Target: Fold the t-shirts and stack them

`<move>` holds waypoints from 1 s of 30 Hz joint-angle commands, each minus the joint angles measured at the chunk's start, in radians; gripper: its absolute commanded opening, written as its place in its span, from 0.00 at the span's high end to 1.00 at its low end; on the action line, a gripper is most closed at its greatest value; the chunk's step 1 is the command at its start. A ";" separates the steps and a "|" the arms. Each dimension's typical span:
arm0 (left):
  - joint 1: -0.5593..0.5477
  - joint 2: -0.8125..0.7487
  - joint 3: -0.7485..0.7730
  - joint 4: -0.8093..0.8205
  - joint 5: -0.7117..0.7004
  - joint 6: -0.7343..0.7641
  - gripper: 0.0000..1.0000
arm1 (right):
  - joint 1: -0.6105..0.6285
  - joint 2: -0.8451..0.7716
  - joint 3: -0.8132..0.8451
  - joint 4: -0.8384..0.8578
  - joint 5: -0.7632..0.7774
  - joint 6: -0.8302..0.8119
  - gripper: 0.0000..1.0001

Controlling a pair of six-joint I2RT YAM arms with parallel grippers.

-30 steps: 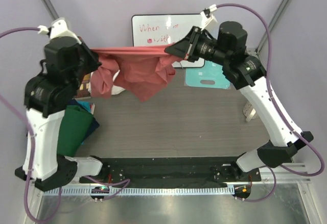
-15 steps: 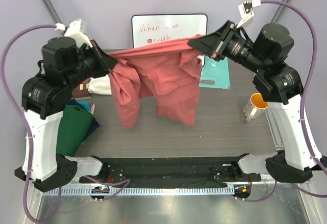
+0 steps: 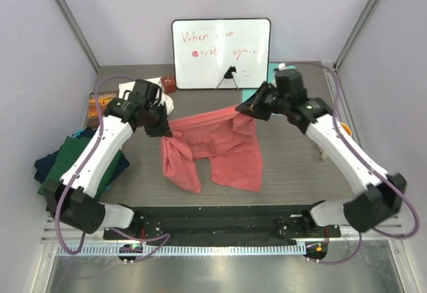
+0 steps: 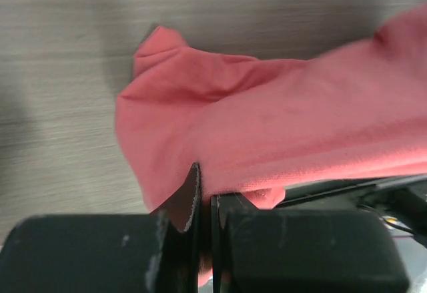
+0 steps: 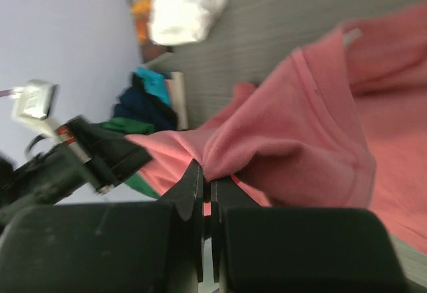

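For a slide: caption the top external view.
The left gripper and right gripper hold the pink shirt by one edge, the rest crumpled on the table; green shirt lies at left.

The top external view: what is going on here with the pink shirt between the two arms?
Both arms are handling the salmon-pink t-shirt. The left tool and the right tool are each shut on its upper edge, holding that edge stretched between them well above the table. The rest of the shirt appears to lie bunched on the table, not yet flat or folded. A dark green shirt lies at the table's left edge.
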 commanded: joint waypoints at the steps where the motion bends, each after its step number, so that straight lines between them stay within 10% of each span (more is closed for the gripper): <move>1: 0.039 0.082 -0.078 0.079 -0.090 0.062 1.00 | -0.026 0.190 -0.128 0.195 -0.050 0.034 0.99; 9: 0.077 0.367 -0.057 0.173 -0.254 0.142 0.95 | 0.008 0.491 0.028 0.317 -0.037 -0.038 0.93; 12: 0.099 0.412 -0.007 0.125 -0.282 0.104 0.67 | 0.012 0.546 0.088 0.312 -0.071 -0.051 0.77; 13: 0.099 0.391 -0.026 0.133 -0.294 0.096 0.36 | 0.012 0.546 0.091 0.323 -0.074 -0.055 0.68; 14: 0.099 0.324 -0.035 0.148 -0.310 0.090 0.30 | 0.012 0.533 0.091 0.330 -0.078 -0.071 0.58; 21: 0.108 0.110 0.008 0.082 -0.383 0.116 0.26 | -0.018 0.421 0.114 0.395 -0.172 -0.221 0.43; 30: 0.110 0.010 -0.029 0.053 -0.339 0.071 0.27 | -0.078 0.414 0.090 0.056 -0.043 -0.477 0.43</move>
